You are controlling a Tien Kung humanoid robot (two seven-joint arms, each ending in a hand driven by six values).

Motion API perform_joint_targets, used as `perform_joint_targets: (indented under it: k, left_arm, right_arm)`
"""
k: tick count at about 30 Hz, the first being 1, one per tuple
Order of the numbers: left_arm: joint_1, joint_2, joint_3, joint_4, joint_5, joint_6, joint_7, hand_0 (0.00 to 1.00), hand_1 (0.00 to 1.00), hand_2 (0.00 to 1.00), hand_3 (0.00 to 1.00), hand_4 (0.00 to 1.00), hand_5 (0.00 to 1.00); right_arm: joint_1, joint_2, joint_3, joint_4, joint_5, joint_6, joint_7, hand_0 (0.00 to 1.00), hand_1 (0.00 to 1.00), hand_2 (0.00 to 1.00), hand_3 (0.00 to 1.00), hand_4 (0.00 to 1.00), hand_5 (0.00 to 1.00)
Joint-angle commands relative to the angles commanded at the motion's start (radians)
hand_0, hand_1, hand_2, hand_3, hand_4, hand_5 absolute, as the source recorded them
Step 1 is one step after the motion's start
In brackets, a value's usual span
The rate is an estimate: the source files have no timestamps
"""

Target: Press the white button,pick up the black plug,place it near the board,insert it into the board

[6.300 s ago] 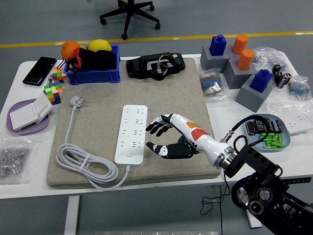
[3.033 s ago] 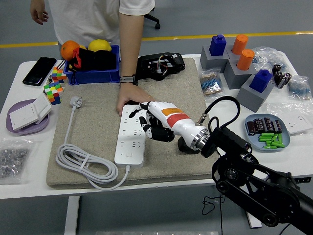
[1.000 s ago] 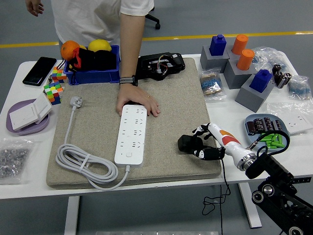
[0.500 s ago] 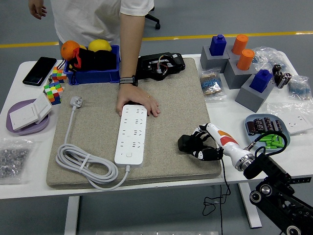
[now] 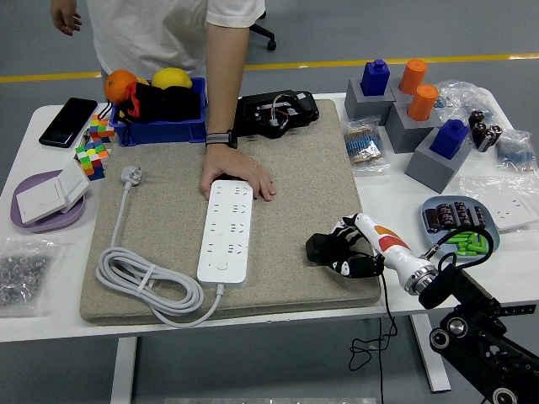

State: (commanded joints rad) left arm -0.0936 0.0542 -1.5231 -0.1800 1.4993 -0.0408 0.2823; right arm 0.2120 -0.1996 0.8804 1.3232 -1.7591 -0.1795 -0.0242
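The person at the far side of the table is cut off above the chest by the picture's top edge, and the robot's right arm runs out of frame at the lower right corner. The black plug is partly covered by the fingers around it, so its prongs cannot be made out, and its cable is hard to follow where it drops past the table's near edge. The right hand is clenched around that black plug, fingers curled over it, resting on the grey mat near the mat's front right corner. The plug is well to the right of the white power strip, which lies lengthwise on the mat with its own white cord coiled to its left. The person's hand lies flat on the mat, touching the far end of the power strip. Farther right of the power strip, off the mat, a blue tray holds small green and dark parts.
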Motion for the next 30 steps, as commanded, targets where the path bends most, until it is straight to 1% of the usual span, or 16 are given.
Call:
perform_joint_targets:
  k: [4, 5, 9, 13, 16, 20, 21, 22, 23, 27, 30]
  left_arm:
    - [-0.001, 0.000, 0.001, 0.000, -0.003, 0.000, 0.000, 0.652, 0.645, 0.644, 0.686, 0.586, 0.035]
    - [-0.001, 0.000, 0.000, 0.000, -0.003, 0.000, 0.000, 0.651, 0.647, 0.643, 0.687, 0.586, 0.035]
    - [-0.002, 0.001, 0.000, 0.000, -0.002, 0.000, 0.000, 0.651, 0.647, 0.643, 0.687, 0.586, 0.035]
    - [-0.001, 0.002, -0.002, 0.000, -0.003, 0.001, 0.001, 0.652, 0.645, 0.643, 0.687, 0.584, 0.035]
    - [0.000, 0.003, -0.002, 0.000, -0.002, 0.001, 0.002, 0.652, 0.645, 0.643, 0.687, 0.584, 0.035]
    - [0.001, 0.006, -0.003, 0.000, 0.004, 0.000, 0.004, 0.652, 0.645, 0.644, 0.686, 0.584, 0.037]
    - [0.001, 0.008, -0.002, 0.000, 0.004, 0.000, 0.004, 0.652, 0.645, 0.644, 0.686, 0.584, 0.037]
    - [0.001, 0.008, -0.002, 0.000, 0.005, 0.000, 0.005, 0.652, 0.645, 0.644, 0.686, 0.584, 0.037]
    - [0.001, 0.009, -0.002, 0.000, 0.006, 0.000, 0.005, 0.652, 0.644, 0.643, 0.686, 0.583, 0.035]
    - [0.003, 0.012, 0.003, 0.000, 0.000, 0.000, 0.005, 0.652, 0.644, 0.643, 0.686, 0.583, 0.035]
    - [0.004, 0.014, 0.002, 0.000, -0.004, 0.001, 0.006, 0.652, 0.644, 0.643, 0.686, 0.583, 0.035]
  right_arm:
    - [0.000, -0.003, 0.003, 0.012, 0.007, -0.001, 0.004, 0.443, 0.485, 0.517, 0.421, 0.819, 0.002]
    - [0.000, -0.004, 0.004, 0.023, 0.012, 0.000, 0.004, 0.450, 0.479, 0.501, 0.431, 0.808, 0.002]
    - [0.008, -0.009, 0.003, 0.069, 0.011, 0.006, -0.011, 0.450, 0.479, 0.501, 0.431, 0.808, 0.002]
    - [0.035, -0.010, -0.017, 0.124, 0.004, 0.015, -0.034, 0.448, 0.479, 0.505, 0.438, 0.809, 0.002]
    - [0.087, -0.008, -0.057, 0.172, -0.012, 0.035, -0.081, 0.448, 0.479, 0.505, 0.438, 0.809, 0.002]
    - [0.157, -0.004, -0.106, 0.208, -0.046, 0.068, -0.157, 0.447, 0.478, 0.502, 0.445, 0.812, 0.002]
    - [0.186, 0.003, -0.130, 0.216, -0.063, 0.085, -0.188, 0.447, 0.478, 0.502, 0.445, 0.812, 0.002]
    - [0.208, 0.008, -0.147, 0.218, -0.073, 0.095, -0.211, 0.447, 0.478, 0.502, 0.445, 0.812, 0.002]
    - [0.228, 0.014, -0.161, 0.218, -0.080, 0.103, -0.231, 0.454, 0.479, 0.504, 0.467, 0.804, 0.002]
    - [0.296, 0.043, -0.222, 0.201, -0.119, 0.142, -0.305, 0.454, 0.479, 0.504, 0.467, 0.804, 0.002]
    - [0.338, 0.063, -0.267, 0.182, -0.131, 0.162, -0.343, 0.458, 0.481, 0.507, 0.481, 0.794, 0.002]
